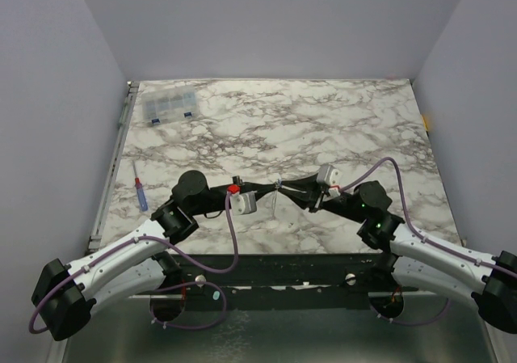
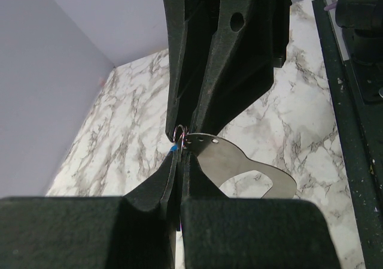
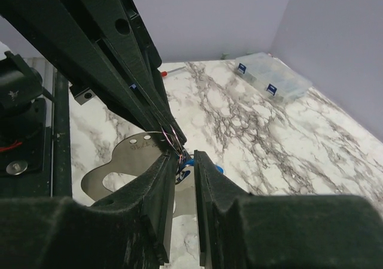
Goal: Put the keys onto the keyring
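A: Nearest first: where to find the keyring (image 2: 179,130)?

B: Up off the table (image 1: 339,128), over its near middle, right where the left gripper (image 1: 271,187) and the right gripper (image 1: 284,187) meet tip to tip. Looks like a thin wire loop, faintly pinkish in the light, with a small blue tag (image 3: 187,161) at its side.

A: And the key (image 2: 233,164)?

B: Hangs just under the loop, touching it or nearly so. Flat, pale silver-grey, with two tiny holes near the top edge and one big rounded cutout lower down. From above, only a thin sliver, edge-on.

A: Grip on either side?

B: Left: squeezed to a hairline, pinching the loop at the very tips. Right: a narrow slit, still closing, with nothing caught in it yet. Cannot tell whether threaded onto the loop or merely held against it.

A: Room to move?

B: Little toward the near edge, with the dark frame (image 1: 266,268) just behind. To the left, a blue-handled screwdriver (image 1: 140,193) lying near the railed left edge, well apart from the grippers. To the right, open marble out to the edge. Farther off, marble all the way back, with a clear compartment box (image 1: 168,107) in the far-left corner. Beyond that, pale walls (image 1: 275,23) on the left, right and far sides.
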`<state>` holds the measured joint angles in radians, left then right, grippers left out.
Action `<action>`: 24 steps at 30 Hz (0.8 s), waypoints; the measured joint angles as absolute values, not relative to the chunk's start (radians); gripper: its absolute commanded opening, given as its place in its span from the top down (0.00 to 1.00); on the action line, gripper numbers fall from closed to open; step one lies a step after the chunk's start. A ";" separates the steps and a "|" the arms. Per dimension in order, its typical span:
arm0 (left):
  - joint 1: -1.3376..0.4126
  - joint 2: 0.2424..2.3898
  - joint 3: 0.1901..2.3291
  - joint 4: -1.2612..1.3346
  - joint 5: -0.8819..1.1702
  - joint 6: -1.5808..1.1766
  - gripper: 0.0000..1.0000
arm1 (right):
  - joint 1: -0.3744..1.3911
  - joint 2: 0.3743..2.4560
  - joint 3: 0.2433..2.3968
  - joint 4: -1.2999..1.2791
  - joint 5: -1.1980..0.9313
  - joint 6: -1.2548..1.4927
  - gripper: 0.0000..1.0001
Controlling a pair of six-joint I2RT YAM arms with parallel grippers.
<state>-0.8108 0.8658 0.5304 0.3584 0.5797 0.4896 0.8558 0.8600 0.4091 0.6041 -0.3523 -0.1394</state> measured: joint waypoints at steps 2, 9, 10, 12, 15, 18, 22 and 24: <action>-0.811 0.866 0.530 0.358 0.580 0.490 1.00 | 0.856 0.864 0.410 0.605 -0.353 -0.139 0.74; -0.811 0.866 0.526 0.358 0.580 0.490 1.00 | 0.856 0.876 0.410 0.612 -0.355 -0.137 0.78; -0.811 0.866 0.526 0.358 0.580 0.490 1.00 | 0.856 0.877 0.410 0.614 -0.355 -0.135 0.79; -0.811 0.866 0.526 0.358 0.580 0.490 1.00 | 0.856 0.878 0.410 0.617 -0.355 -0.132 0.81; -0.810 0.866 0.526 0.359 0.580 0.490 1.00 | 0.856 0.881 0.410 0.625 -0.358 -0.131 0.87; -0.808 0.866 0.526 0.360 0.580 0.489 1.00 | 0.856 0.885 0.410 0.629 -0.359 -0.131 0.95; -0.807 0.866 0.525 0.363 0.579 0.489 1.00 | 0.856 0.886 0.413 0.628 -0.360 -0.132 0.99; -0.806 0.866 0.525 0.367 0.579 0.489 1.00 | 0.856 0.886 0.416 0.627 -0.361 -0.131 0.99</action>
<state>-0.8062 0.8658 0.5251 0.3672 0.5793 0.4889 0.8558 0.8856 0.4160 0.6266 -0.3611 -0.1310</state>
